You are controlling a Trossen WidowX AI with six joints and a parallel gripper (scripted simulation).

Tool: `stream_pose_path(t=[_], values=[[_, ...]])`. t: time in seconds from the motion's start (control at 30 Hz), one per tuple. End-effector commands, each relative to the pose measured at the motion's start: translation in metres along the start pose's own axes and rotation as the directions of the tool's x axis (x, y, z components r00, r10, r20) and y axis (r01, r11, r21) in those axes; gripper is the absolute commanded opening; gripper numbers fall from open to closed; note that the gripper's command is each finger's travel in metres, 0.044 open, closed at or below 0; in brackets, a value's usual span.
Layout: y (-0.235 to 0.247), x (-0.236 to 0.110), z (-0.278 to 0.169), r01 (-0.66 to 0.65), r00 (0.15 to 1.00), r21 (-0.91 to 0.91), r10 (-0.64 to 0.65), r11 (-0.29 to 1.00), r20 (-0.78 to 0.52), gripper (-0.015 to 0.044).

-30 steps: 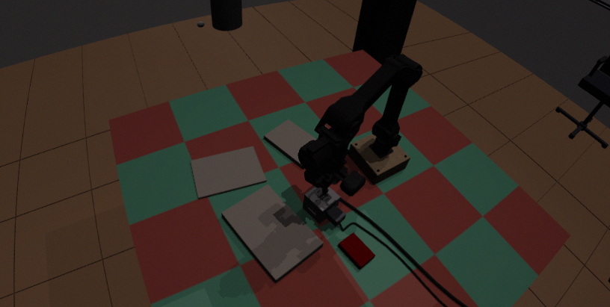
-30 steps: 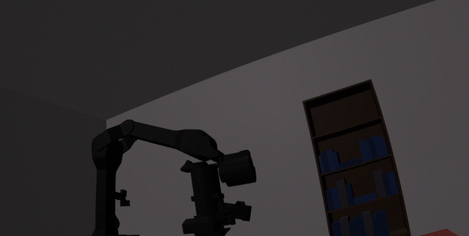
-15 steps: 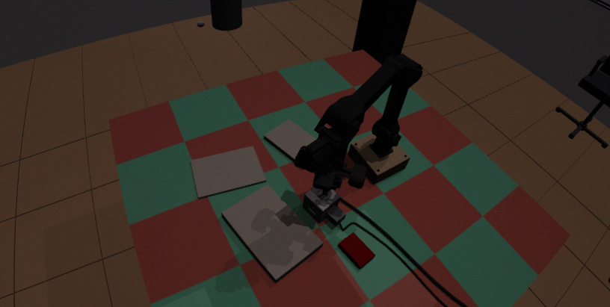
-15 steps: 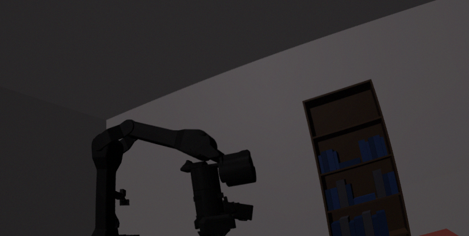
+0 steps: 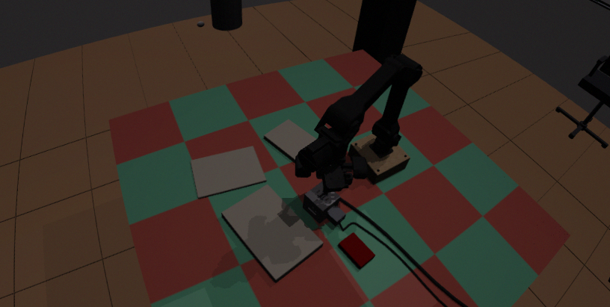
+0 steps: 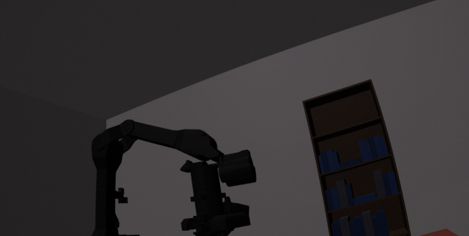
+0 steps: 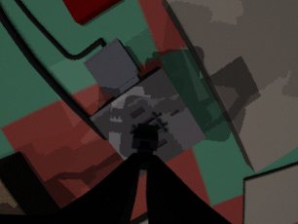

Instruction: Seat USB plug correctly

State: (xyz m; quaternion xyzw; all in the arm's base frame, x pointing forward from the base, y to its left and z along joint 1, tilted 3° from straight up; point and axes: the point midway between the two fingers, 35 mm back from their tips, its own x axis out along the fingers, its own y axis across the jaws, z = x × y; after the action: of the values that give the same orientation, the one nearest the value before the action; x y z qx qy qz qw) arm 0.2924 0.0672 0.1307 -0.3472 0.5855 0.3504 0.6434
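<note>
Claw (image 7: 145, 146) clenched on the USB plug (image 7: 147, 135), pointing straight down over the top face of the power cube (image 7: 169, 115). Plug sits upright at the cube's top socket; seating depth can't be told. Cube sits on the checkered table (image 5: 452, 202), toward its near edge, just beside the corner of a large grey slab (image 5: 273, 232). Red block (image 5: 356, 249) lies near the cube on the near side, apart from it. Two black cables (image 5: 397, 245) run off the cube toward the near-right corner.
</note>
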Motion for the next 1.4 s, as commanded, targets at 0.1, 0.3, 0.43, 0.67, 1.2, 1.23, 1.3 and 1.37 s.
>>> stream_pose_path(t=[0.1,0.3,0.43,0.67,1.2,1.23,1.3,1.37], values=[[-0.0001,0.0002,0.0001,0.000,1.000,-0.165,0.000,0.986,0.000,0.0000],[-0.0001,0.0002,0.0001,0.000,1.000,-0.317,0.000,0.948,0.000,0.0000],[-0.0001,0.0002,0.0001,0.000,1.000,-0.415,0.000,0.910,0.000,0.0000],[-0.0001,0.0002,0.0001,0.000,1.000,-0.574,0.000,0.819,0.000,0.0000],[-0.0001,0.0001,0.0001,0.001,1.000,-0.603,0.000,0.798,0.000,0.0000],[-0.0002,0.0002,0.0000,0.001,1.000,-0.603,-0.001,0.798,0.000,0.0000],[-0.0003,0.0004,0.0000,0.001,1.000,-0.604,-0.001,0.797,-0.001,0.0000],[-0.0004,0.0007,-0.0001,0.001,1.000,-0.605,-0.002,0.796,-0.002,0.0000]])
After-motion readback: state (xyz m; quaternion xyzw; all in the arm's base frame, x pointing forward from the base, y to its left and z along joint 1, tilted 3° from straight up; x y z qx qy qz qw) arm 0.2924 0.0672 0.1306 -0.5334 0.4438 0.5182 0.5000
